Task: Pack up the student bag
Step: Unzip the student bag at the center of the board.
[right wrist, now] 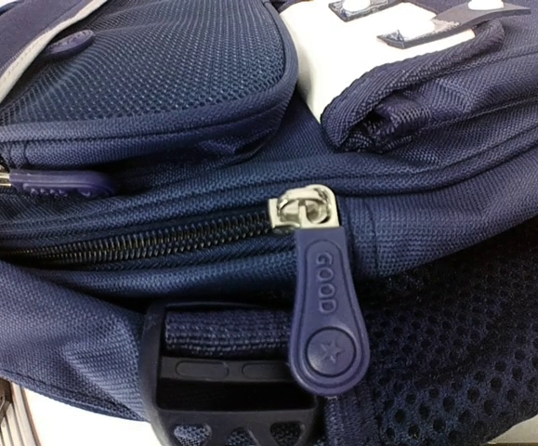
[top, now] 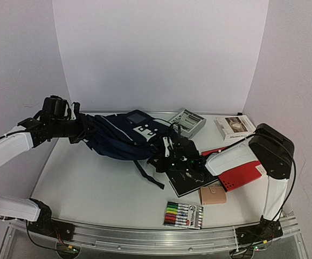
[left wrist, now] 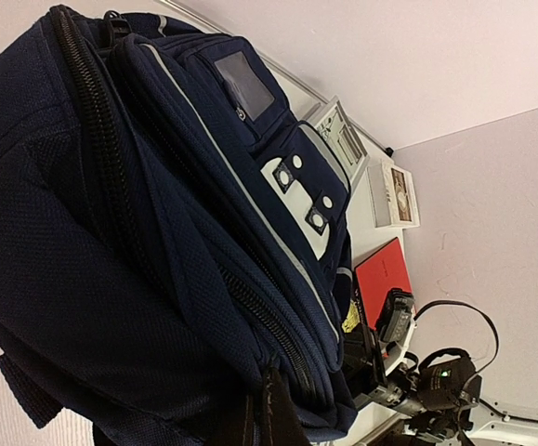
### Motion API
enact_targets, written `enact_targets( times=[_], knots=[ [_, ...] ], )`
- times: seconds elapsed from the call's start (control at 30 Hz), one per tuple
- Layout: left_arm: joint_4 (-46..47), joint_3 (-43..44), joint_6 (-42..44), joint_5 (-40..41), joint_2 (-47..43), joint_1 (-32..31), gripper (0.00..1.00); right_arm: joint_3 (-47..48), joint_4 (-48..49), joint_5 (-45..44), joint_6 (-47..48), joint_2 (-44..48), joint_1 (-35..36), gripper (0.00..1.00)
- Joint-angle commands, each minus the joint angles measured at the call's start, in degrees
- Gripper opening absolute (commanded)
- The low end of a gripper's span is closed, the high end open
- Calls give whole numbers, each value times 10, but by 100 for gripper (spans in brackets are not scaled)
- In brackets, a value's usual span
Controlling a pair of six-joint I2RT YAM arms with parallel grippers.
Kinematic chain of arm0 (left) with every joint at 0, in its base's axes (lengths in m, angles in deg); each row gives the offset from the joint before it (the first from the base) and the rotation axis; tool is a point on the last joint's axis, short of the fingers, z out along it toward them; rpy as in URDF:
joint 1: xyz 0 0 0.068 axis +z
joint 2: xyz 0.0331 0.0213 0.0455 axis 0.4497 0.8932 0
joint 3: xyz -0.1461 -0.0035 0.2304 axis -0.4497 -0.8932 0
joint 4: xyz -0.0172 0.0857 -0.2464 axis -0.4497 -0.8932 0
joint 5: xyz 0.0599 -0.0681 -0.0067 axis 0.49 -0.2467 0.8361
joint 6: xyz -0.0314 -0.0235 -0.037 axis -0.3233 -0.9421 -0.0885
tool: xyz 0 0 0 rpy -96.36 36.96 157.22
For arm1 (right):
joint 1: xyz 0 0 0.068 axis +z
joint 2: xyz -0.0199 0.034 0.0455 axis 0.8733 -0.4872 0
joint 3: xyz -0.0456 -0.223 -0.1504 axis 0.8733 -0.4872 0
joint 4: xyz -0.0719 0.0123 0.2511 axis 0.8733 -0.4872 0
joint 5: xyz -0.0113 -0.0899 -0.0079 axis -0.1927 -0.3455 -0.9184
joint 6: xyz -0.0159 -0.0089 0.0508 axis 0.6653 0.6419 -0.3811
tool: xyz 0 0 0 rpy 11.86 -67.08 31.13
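The step in hand looks like unzipping the navy-blue fabric student bag [top: 124, 136], which lies on its side toward 11 o'clock on the pale grey tabletop [top: 102, 183]. The left gripper [top: 79, 128] pinches the bag's 9 o'clock end. The right gripper [top: 169, 152], at the 3 o'clock end, has its jaws pressed together, on what cannot be told. The navy rubber zip pull [right wrist: 329, 321] hangs there. The next move probably calls for drawing it along the teeth against the left hold. Plain white walls stand behind.
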Motion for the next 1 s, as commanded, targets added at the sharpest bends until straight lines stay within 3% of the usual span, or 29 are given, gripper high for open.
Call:
enact_targets(
  times=[0.0,0.37,0.57,0.83,0.97],
  knots=[
    [56,45,6,-10,-6,0,0,-6,37,5,0,22,4,0],
    [84,14,33,-1,62,0,0,19,-34,-14,-34,59,73,0],
    [137,13,39,-34,113,0,0,99,-79,-21,-51,17,118,0],
    [153,16,108,-27,194,0,0,186,-95,-31,-73,-41,152,0],
    [157,3,133,-8,235,15,4,184,-119,-63,-64,-28,152,19]
  ],
)
